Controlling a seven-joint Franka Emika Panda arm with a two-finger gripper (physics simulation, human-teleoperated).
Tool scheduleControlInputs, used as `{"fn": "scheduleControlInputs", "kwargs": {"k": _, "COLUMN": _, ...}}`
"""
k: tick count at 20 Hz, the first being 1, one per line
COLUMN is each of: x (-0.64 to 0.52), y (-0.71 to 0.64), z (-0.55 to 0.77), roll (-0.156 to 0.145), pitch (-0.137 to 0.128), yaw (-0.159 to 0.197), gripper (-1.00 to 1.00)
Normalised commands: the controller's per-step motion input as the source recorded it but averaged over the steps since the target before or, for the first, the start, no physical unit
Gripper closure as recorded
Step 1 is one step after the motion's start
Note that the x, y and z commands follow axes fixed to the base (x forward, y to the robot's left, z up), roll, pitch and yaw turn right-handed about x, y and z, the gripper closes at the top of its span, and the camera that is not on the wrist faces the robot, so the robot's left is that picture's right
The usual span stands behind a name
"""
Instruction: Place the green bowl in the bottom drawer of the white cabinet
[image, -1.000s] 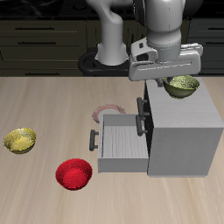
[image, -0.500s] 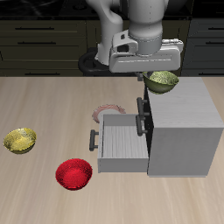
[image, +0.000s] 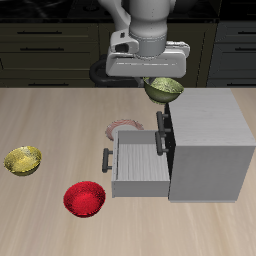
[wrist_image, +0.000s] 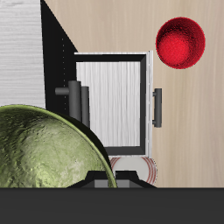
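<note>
The green bowl (image: 165, 89) hangs in my gripper (image: 165, 78), held by its rim in the air above the white cabinet's (image: 212, 150) drawer-side top edge. In the wrist view the green bowl (wrist_image: 44, 149) fills the near field with its mottled olive inside. The bottom drawer (image: 135, 165) is pulled out toward the table's middle, its black bar handle (image: 106, 160) at the front; the drawer (wrist_image: 109, 92) shows as an empty ribbed box in the wrist view. The gripper is shut on the bowl.
A red bowl (image: 85, 199) sits near the table's front edge, seen also in the wrist view (wrist_image: 181, 41). A yellow bowl (image: 23, 160) sits far from the cabinet. A pinkish ring plate (image: 124, 126) lies behind the open drawer. Upper drawer handles (image: 162, 130) stick out.
My gripper has carried the green bowl sideways from over the cabinet's top toward the side where the drawer is pulled out. The drawer and other bowls have not moved.
</note>
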Motion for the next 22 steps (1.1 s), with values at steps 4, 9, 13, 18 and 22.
{"fn": "scheduleControlInputs", "kwargs": {"k": 4, "x": -0.09, "y": -0.22, "z": 0.01, "roll": -0.027, "pitch": -0.022, "yaw": 0.010, "gripper": 1.00}}
{"fn": "scheduleControlInputs", "kwargs": {"k": 9, "x": -0.10, "y": -0.19, "z": -0.03, "roll": 0.027, "pitch": -0.030, "yaw": 0.010, "gripper": 1.00}}
{"fn": "scheduleControlInputs", "kwargs": {"k": 13, "x": -0.06, "y": -0.16, "z": -0.04, "roll": 0.008, "pitch": -0.001, "yaw": 0.001, "gripper": 1.00}}
{"fn": "scheduleControlInputs", "kwargs": {"k": 18, "x": -0.07, "y": -0.14, "z": 0.03, "roll": 0.028, "pitch": -0.022, "yaw": 0.012, "gripper": 1.00}}
{"fn": "scheduleControlInputs", "kwargs": {"k": 22, "x": -0.03, "y": -0.11, "z": -0.10, "roll": 0.019, "pitch": 0.005, "yaw": 0.016, "gripper": 1.00}}
